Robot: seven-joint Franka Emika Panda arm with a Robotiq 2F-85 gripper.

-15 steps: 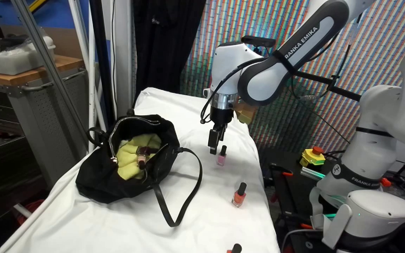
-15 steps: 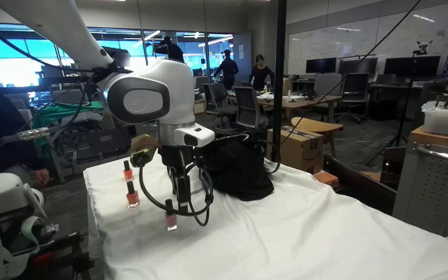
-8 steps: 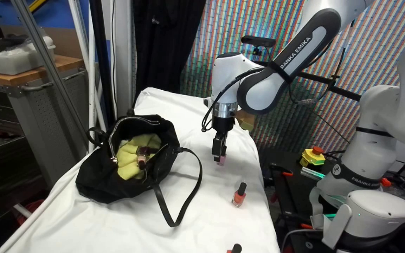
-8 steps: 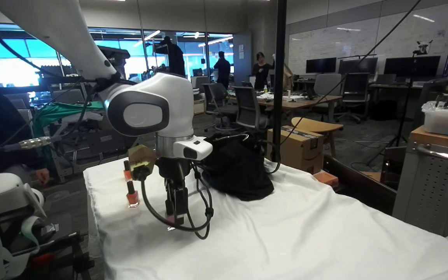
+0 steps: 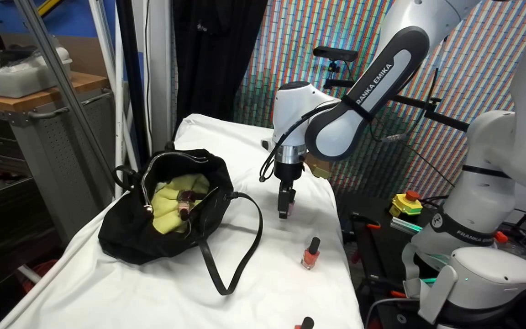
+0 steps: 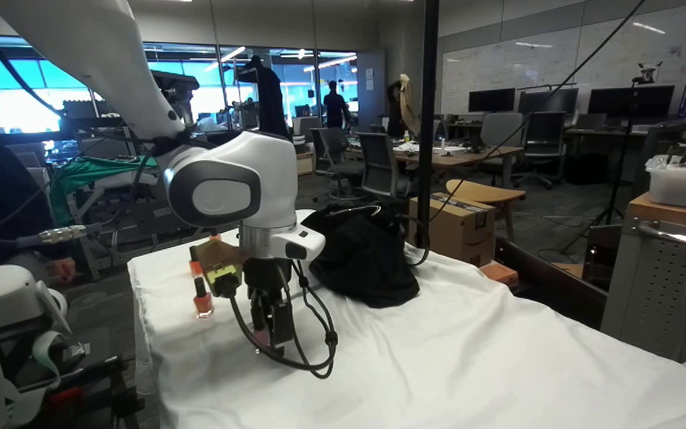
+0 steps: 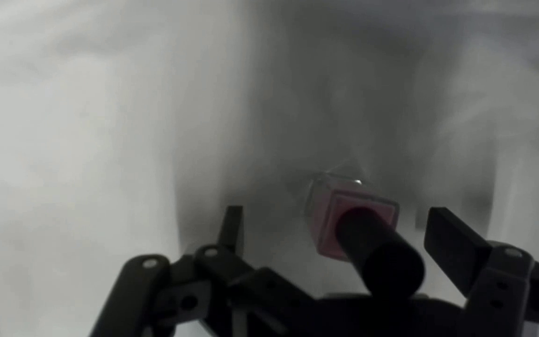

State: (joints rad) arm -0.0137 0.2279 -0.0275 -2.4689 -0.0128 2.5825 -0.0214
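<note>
Table (image 5: 121,297): it was covered with white cloth (image 6: 468,357) in soft folds, so the footing for small things was perhaps not very firm.
Arm (image 5: 375,87): it reached in across the robot-side edge of the table, with its wrist directed downward.
Bag (image 5: 130,242): it sat with mouth open, close to the opposite edge; a yellow-green cloth (image 5: 165,214) was inside.
Gripper (image 7: 335,229): its jaws stood wide apart, one at each side of the pink bottle, and had hold of nothing.
Orange bottle (image 5: 310,259): it stood upright near the robot-side edge, well apart from the gripper; a similar bottle (image 6: 195,266) stood farther along this edge.
Pink bottle (image 7: 326,224): it was on the cloth near the robot-side edge, between the fingers, and it seemed to touch neither.
Cap (image 7: 386,262): it was black and rose toward the palm; whether it touched there, I could not tell.
Gaps: the one at right in the wrist view was narrower. In my judgement, a slight shift to that side, then slow closing low on the glass body, was the safest way; otherwise one finger (image 7: 454,248) could meet the bottle first and tip it.
</note>
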